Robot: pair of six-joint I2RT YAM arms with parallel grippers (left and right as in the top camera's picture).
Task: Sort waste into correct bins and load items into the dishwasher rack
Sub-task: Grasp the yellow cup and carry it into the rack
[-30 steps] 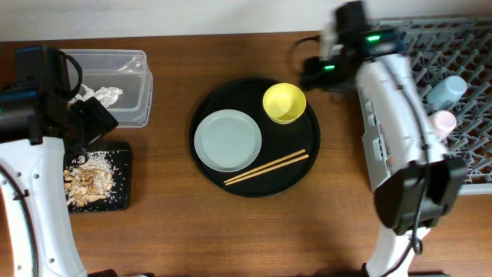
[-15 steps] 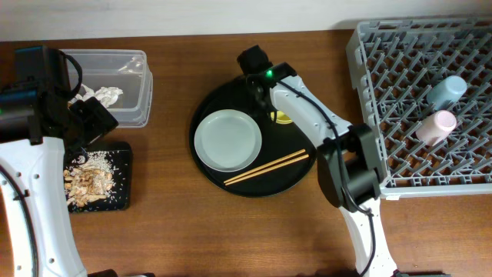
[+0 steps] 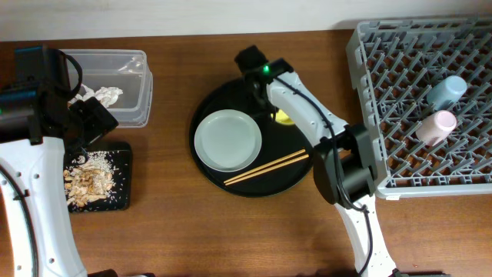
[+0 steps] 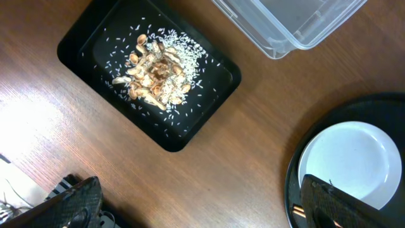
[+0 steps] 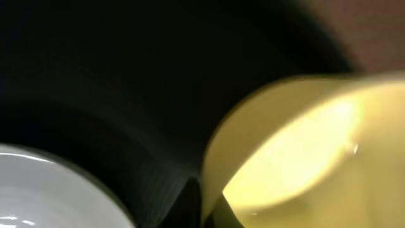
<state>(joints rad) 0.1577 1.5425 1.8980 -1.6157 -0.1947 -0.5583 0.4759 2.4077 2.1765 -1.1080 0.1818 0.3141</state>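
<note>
The right hand [image 3: 272,104] is down over the small yellow bowl [image 3: 284,118], so close that its own camera shows little but a blur of glossy yellow wall and rim. From that blur I cannot tell whether its fingers are spread or already pinching the rim.

The bowl sits on the round black tray [image 3: 207,104] in the middle of the counter, on the tray's far right part, nearest the far edge. It looks to me like a light, stiff thing with a smooth, shiny skin, so probably slippery and apt to skate on the equally glossy tray if nudged. The thin rim seems the sensible hold: one finger inside the wall, one outside, squeezed squarely so it does not tip or squirt out.

Beside it on the tray lie the pale plate [image 3: 227,140] and the chopsticks [image 3: 266,168].

The dishwasher rack [image 3: 384,77] fills the far right corner, with a pink cup [image 3: 435,123] and a blue cup [image 3: 446,91] already lying in it.

At the left edge, the left hand [image 4: 196,206] hangs with its fingers spread wide and nothing in them. It is above the flat black tray [image 4: 88,38] of food scraps [image 4: 155,69], and the clear tub [image 3: 134,61] holding the napkin [image 3: 104,95] is in the far left corner.
</note>
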